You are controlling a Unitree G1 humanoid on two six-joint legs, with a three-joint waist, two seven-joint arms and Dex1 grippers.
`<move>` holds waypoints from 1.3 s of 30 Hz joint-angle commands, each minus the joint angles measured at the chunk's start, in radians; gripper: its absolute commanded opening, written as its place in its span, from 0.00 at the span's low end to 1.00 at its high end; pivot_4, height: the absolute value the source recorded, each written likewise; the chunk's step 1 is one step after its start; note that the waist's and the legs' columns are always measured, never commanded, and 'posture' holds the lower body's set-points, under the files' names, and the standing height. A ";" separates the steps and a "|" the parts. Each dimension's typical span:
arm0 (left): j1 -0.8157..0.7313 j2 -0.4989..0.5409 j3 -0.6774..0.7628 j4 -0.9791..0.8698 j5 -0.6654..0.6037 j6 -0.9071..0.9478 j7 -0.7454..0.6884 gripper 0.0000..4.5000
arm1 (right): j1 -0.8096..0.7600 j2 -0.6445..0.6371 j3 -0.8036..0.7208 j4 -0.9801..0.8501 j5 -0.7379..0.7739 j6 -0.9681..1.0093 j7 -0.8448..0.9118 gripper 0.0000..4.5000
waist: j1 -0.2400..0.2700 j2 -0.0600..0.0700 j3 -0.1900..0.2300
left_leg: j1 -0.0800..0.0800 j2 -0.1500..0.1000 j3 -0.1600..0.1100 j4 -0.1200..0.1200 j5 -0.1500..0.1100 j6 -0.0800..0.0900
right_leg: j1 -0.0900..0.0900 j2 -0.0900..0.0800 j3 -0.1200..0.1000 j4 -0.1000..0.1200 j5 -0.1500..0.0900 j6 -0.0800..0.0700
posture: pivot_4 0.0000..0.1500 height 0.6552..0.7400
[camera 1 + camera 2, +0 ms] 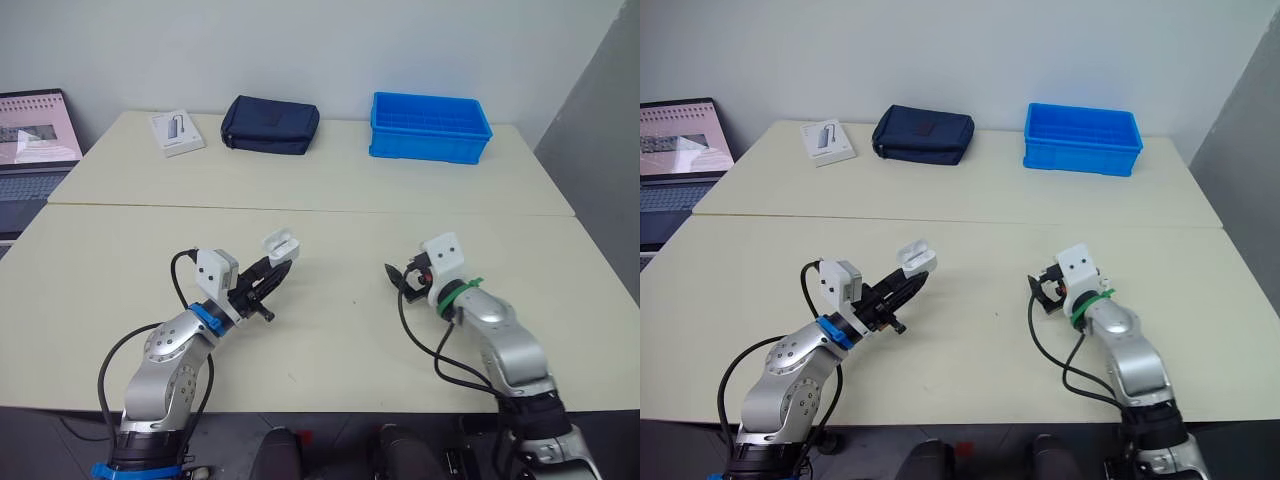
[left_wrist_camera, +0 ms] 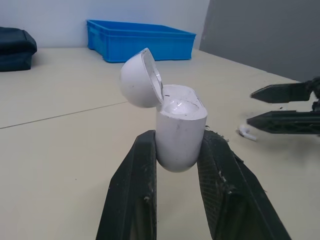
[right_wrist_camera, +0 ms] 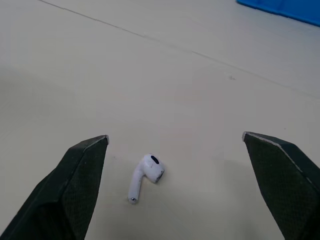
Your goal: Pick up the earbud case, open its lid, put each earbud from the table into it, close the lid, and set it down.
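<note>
On the cream table, the left gripper pinches the white earbud case by its lower body, lid hinged open, at about 9 o'clock from the right gripper, which is spread wide either side of a lone earbud lying on the table.

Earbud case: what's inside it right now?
The earbud case has its lid open. Glossy white shows inside, but I cannot tell whether anything is seated there. One earbud lies on the table.
</note>
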 commanded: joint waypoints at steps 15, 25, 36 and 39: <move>0.012 0.014 -0.007 -0.050 0.008 -0.013 -0.002 0.17 | 0.035 0.150 0.038 -0.031 -0.037 0.123 -0.101 0.23 | -0.004 0.000 0.000 | 0.001 0.002 0.000 -0.003 0.000 0.000 | 0.000 0.001 0.000 0.000 -0.001 -0.001 | 1.00 0.91; 0.052 0.030 -0.009 -0.093 -0.001 0.008 0.000 0.17 | 0.066 -0.235 0.107 -0.255 0.136 0.002 0.467 0.09 | -0.004 0.001 0.000 | 0.001 0.002 0.001 -0.006 0.000 0.000 | -0.001 0.001 0.000 -0.003 -0.001 -0.001 | 1.00 0.91; 0.157 0.055 0.001 -0.202 -0.016 0.043 0.005 0.17 | 0.045 -0.818 0.125 -0.041 0.132 -0.484 1.187 0.09 | -0.003 0.001 0.001 | 0.003 0.002 0.001 -0.011 0.000 0.000 | -0.001 0.002 -0.001 -0.006 -0.003 -0.005 | 1.00 0.91; 0.181 0.058 0.003 -0.222 -0.017 0.049 0.008 0.17 | 0.018 -0.845 0.155 0.052 0.072 -0.590 1.243 0.09 | -0.003 0.001 0.001 | 0.003 0.001 0.001 -0.011 0.000 0.000 | -0.001 0.001 -0.001 -0.006 -0.003 -0.005 | 1.00 0.91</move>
